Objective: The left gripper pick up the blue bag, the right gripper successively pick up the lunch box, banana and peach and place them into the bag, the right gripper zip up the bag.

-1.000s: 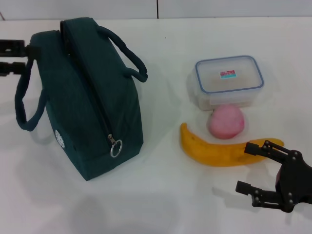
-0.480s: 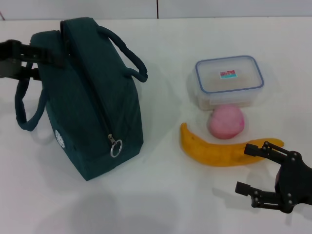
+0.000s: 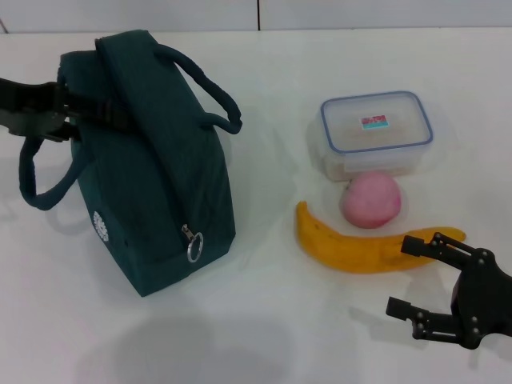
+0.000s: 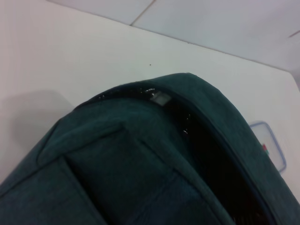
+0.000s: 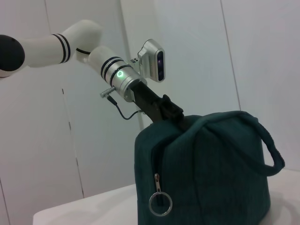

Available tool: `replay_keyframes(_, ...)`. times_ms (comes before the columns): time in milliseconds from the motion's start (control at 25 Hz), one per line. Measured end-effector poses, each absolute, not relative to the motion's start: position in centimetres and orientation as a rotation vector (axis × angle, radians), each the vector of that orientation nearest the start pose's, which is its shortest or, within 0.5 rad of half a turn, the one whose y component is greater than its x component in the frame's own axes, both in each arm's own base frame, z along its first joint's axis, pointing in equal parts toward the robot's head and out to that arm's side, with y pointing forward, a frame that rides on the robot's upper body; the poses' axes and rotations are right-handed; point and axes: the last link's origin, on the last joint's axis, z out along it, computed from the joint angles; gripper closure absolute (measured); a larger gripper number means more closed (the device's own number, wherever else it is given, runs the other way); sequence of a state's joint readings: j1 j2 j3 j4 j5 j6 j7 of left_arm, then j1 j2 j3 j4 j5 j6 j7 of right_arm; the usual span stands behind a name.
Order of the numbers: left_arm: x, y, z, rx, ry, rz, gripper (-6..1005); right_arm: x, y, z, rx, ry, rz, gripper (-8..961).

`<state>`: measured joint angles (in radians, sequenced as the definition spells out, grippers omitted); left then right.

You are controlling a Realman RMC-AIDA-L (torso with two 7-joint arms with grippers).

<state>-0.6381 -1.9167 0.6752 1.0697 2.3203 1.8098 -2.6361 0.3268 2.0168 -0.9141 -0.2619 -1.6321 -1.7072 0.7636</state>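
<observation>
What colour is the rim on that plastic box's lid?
Blue, running around the clear lid of the lunch box; the head view shows it best.

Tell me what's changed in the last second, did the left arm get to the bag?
Yes. The left gripper has pushed in from the robot's left onto the top of the blue bag at its far end. The bag has shifted a little: its near handle swung outward and the zipper ring moved slightly. The right gripper, lunch box, peach and banana stayed put.

The left end effector [image 5: 174,114] is black, mounted on a silver cylindrical wrist with a green indicator light; white arm segments with black bands are noted. The right end effector [image 3: 420,280] is black, two-fingered.
</observation>
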Motion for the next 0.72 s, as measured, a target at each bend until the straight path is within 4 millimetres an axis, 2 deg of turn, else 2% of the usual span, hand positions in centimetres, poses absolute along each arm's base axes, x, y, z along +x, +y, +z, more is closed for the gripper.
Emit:
replay_keyframes(320, -23.60, 35.96, 11.48, -2.393, -1.689, -0.266, 266, 30.42, 22.86, -2.80, -2.631, 0.364, 1.025, 87)
replay_keyframes(720, -23.51, 36.02, 11.58, -2.386, -1.703, -0.294, 639, 30.32, 22.80, -2.31, -2.565, 0.391, 1.085, 87)
